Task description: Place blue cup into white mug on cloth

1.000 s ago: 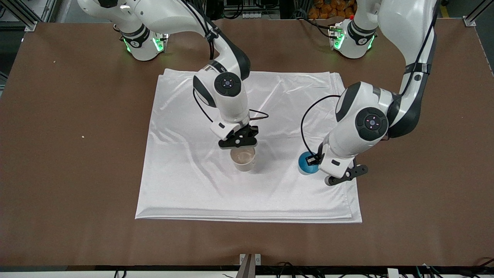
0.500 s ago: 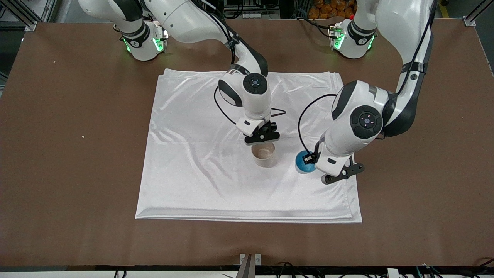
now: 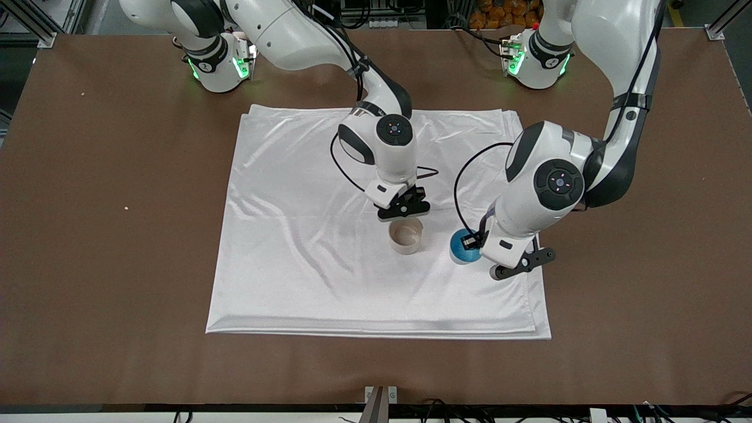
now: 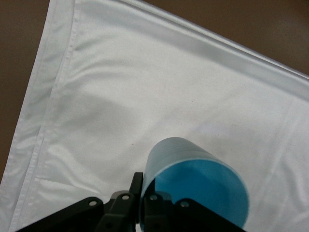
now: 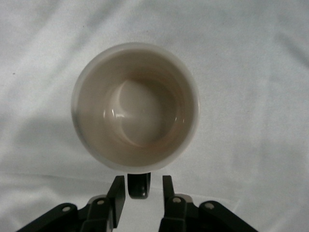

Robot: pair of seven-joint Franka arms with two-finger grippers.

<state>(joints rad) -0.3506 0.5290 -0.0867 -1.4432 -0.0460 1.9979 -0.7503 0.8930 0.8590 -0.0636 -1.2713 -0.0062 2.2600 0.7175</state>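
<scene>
The white mug [image 3: 405, 236] stands upright on the cloth [image 3: 282, 264], empty. My right gripper [image 3: 404, 214] is just above the cloth at the mug's dark handle [image 5: 139, 186]. Its fingers sit on either side of the handle with a gap on each side, so it is open [image 5: 140, 193]. My left gripper [image 3: 473, 242] is shut on the rim of the blue cup [image 3: 463, 247], one finger inside and one outside [image 4: 143, 195]. The cup [image 4: 193, 179] is tilted over the cloth [image 4: 120, 96], beside the mug toward the left arm's end.
The cloth covers the middle of the brown table [image 3: 88, 235]. Its folded edge [image 3: 540, 305] runs close to the blue cup at the left arm's end. Both arm bases [image 3: 217, 64] stand along the table's edge farthest from the front camera.
The right gripper and the white mug have moved together across the cloth toward the left arm's end, closer to the blue cup. The left gripper with the blue cup has shifted slightly toward the mug.
</scene>
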